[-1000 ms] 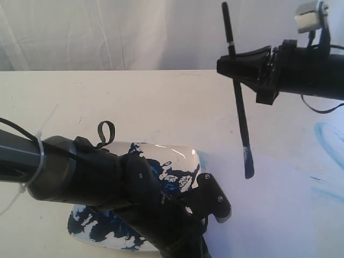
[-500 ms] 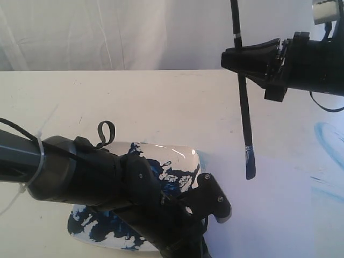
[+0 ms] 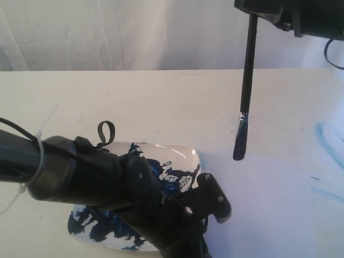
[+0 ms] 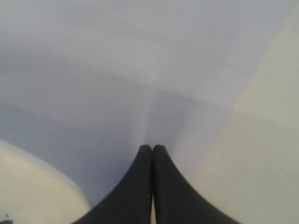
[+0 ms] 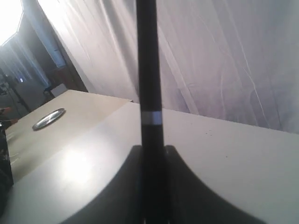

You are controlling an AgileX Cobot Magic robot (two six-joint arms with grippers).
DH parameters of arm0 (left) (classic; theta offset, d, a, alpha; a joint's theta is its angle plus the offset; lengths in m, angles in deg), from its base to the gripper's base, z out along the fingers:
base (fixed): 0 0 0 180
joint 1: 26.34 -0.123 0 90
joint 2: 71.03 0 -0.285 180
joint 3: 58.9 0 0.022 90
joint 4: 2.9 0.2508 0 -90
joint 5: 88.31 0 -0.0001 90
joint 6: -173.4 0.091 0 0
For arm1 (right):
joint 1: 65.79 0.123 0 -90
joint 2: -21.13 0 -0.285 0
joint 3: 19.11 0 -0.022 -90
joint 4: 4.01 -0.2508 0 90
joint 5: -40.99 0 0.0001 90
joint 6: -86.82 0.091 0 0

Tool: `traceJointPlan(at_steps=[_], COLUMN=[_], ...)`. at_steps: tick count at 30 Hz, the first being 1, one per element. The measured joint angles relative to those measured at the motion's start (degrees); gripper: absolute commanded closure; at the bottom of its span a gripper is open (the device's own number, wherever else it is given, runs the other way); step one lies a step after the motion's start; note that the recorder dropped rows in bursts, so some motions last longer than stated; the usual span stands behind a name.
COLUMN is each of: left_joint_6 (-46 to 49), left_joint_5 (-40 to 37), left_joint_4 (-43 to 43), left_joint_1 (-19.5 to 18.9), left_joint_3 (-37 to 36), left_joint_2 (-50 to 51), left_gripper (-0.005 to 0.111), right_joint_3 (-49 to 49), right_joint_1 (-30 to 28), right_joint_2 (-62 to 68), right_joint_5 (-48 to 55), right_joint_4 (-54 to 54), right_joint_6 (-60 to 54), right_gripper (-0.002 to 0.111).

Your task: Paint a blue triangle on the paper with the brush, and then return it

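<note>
Above the cream surface [image 3: 134, 97], the right pincer [image 3: 252, 9], clenched on the brush [image 3: 246, 91], had lifted it higher over the paper [image 3: 279, 215], painting seemingly unstarted; the left pincer [image 4: 152, 149] was clenched empty.

The brush [image 3: 248, 75] has a smooth black handle and a shiny metal ferrule [image 3: 243, 115]; the dish [image 3: 180, 152] is glossy; the paper [image 3: 279, 183] is matt.
</note>
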Motion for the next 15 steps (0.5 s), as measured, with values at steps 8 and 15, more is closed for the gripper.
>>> traceJointPlan(at_steps=[8, 15], left_joint_6=[0.0, 0.0], left_joint_5=[0.12, 0.12], left_joint_4=[0.04, 0.14], left_joint_1=[0.0, 0.0], left_joint_3=[0.0, 0.0], left_joint_2=[0.0, 0.0], left_gripper=[0.107, 0.107], right_joint_3=[-8.89, -10.97], right_joint_1=[0.0, 7.58], right_joint_2=[0.0, -0.73], right_joint_5=[-13.12, -35.06], right_joint_4=[11.73, 36.24], right_joint_6=[23.21, 44.28], right_gripper=[0.108, 0.108])
